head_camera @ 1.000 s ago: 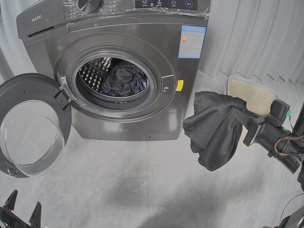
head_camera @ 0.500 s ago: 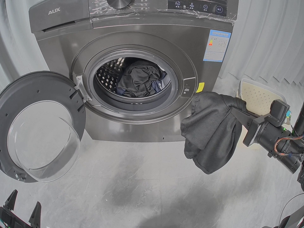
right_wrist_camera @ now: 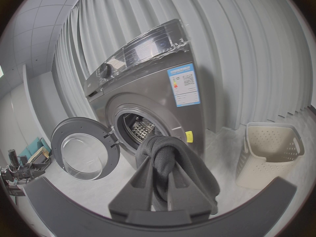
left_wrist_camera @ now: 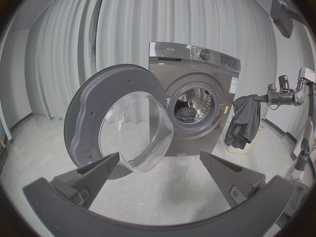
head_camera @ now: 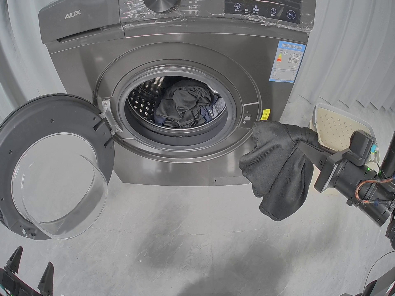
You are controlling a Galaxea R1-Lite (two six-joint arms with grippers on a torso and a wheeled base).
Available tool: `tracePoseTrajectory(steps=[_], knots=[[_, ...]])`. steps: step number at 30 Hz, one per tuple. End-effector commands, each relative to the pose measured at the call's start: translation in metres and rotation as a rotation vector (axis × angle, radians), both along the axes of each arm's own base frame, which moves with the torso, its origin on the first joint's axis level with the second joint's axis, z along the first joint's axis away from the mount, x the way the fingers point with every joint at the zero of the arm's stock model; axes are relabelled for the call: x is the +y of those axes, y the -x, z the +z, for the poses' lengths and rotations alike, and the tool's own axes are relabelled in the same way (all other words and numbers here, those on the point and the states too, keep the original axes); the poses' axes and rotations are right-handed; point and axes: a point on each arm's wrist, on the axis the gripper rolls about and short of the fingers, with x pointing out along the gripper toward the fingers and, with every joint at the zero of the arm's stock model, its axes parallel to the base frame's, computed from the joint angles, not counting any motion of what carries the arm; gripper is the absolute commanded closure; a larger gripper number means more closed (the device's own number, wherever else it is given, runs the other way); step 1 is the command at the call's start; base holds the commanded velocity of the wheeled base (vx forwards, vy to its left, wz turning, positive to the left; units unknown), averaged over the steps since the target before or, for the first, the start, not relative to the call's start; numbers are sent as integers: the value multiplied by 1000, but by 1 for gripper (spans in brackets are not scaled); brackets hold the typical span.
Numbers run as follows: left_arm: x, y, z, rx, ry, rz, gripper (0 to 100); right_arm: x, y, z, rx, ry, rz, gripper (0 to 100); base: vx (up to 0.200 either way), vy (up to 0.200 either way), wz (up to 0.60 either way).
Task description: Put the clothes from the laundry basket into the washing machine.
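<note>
Still | right end effector [right_wrist_camera: 160, 163] grips dark garment [head_camera: 279, 169] | head view shifted

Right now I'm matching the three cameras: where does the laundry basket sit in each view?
Head view: laundry basket at the right edge, partly behind the dark garment.
Left wrist view: on the floor behind that hanging garment, mostly hidden.
Right wrist view: on the floor beside the washing machine.
Shared landmark: the machine's yellow sticker.
</note>
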Motion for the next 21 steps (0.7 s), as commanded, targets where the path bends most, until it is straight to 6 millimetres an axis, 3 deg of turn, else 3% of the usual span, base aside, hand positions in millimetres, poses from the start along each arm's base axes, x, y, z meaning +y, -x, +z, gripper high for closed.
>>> tracePoseTrajectory(steps=[1, 18, 21], knots=[[0, 0, -5, 4, -9, 0, 0, 9, 3, -2, 7, 4, 43, 100, 0, 0, 0], [0, 0, -4, -12, -67, -13, 0, 75, -25, -13, 57, -94, 172, 100, 0, 0, 0], [-2, 7, 32, -156, -32, -71, 0, 91, -27, -14, 36, -116, 210, 100, 0, 0, 0]])
